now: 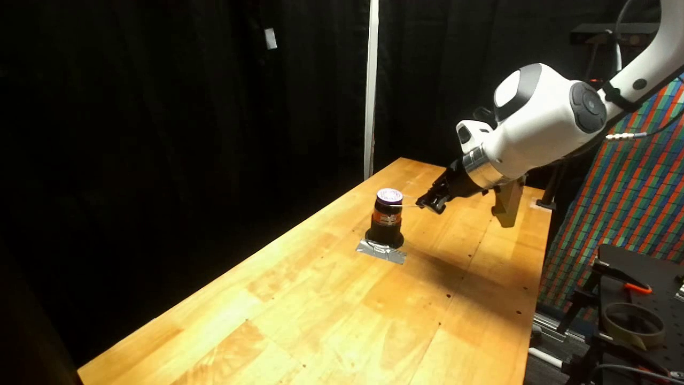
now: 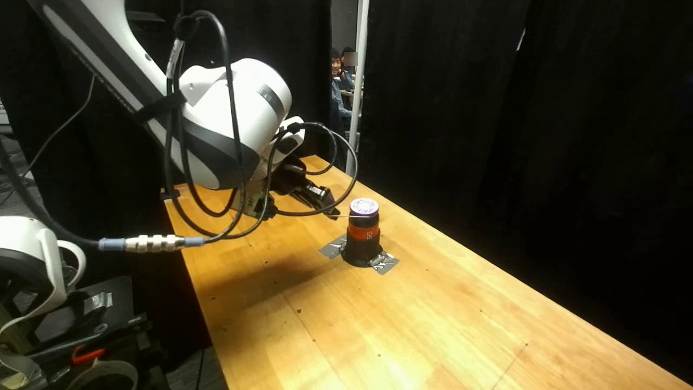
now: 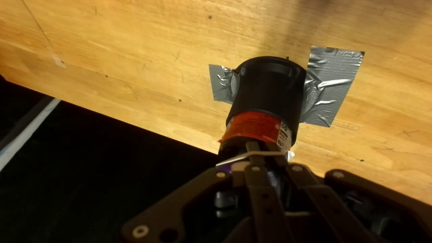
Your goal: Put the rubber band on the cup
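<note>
Above the worktop, toward its long edge by the dark curtain, my hand is pinched together on the rubber band, drawn taut to the cup near that edge. The loop seems already round the cup's upper part, leaving, I judge, only the release. Grey tape flanks its base; my looping cable could get in the way.

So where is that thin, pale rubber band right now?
In an exterior view, the rubber band stretches rightward from near the top of the dark cylindrical cup with the orange middle to the tip of the black tool.
</note>
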`<state>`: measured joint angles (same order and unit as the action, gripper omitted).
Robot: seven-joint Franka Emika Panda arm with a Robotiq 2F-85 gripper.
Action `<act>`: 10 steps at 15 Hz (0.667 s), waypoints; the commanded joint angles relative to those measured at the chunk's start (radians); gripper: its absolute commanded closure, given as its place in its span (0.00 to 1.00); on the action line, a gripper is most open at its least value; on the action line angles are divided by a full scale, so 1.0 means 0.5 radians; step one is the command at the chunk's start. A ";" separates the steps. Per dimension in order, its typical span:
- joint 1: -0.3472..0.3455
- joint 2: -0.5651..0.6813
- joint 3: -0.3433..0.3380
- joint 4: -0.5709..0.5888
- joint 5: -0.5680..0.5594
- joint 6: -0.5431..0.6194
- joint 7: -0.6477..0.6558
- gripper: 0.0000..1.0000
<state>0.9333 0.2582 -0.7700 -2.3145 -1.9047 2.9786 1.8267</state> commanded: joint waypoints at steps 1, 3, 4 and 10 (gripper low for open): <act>0.006 -0.026 0.118 -0.113 -0.405 -0.248 0.547 0.87; 0.010 0.003 0.173 -0.179 -0.537 -0.411 0.770 0.87; 0.018 0.017 0.194 -0.211 -0.567 -0.512 0.861 0.87; -0.463 0.011 0.890 -0.354 -0.617 -1.213 1.112 0.87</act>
<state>0.8507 0.2890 -0.5214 -2.4440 -2.1809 2.5216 2.3163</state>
